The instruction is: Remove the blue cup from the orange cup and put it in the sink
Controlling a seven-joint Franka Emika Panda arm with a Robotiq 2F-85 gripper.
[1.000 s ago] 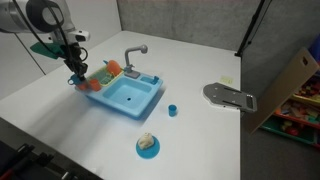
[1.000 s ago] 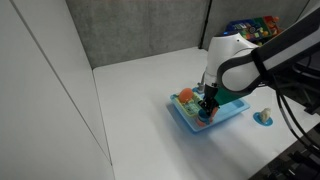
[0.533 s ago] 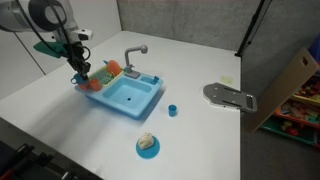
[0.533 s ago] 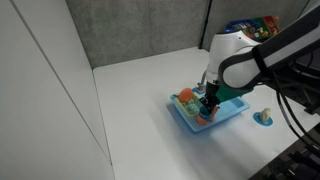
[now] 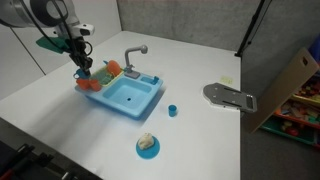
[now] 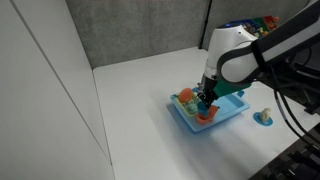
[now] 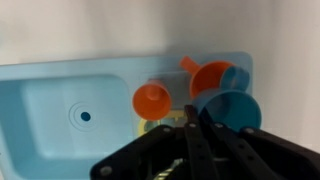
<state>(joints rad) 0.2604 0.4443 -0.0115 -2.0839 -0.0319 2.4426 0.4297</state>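
My gripper (image 7: 190, 108) is shut on the rim of the blue cup (image 7: 232, 108) and holds it just above the dish rack at one end of the light-blue sink (image 7: 40, 100). Two orange cups stand in the rack below, apart from the blue cup. In both exterior views the gripper (image 5: 80, 69) (image 6: 205, 99) hangs over the rack end of the sink (image 5: 153, 89) (image 6: 236, 108). The orange cups show under the fingers. The blue cup can be seen in both exterior views.
A larger orange-red item (image 7: 210, 77) lies in the rack beside the cups. A grey faucet (image 5: 135, 52) stands behind the basin. Another small blue cup (image 5: 172, 110), a blue dish with a pale lump (image 5: 147, 144), a grey flat object (image 5: 228, 96) and a cardboard box (image 5: 290, 85) are nearby.
My gripper has risen a little above the rack with the blue cup in it. The two orange cups stay in the rack.
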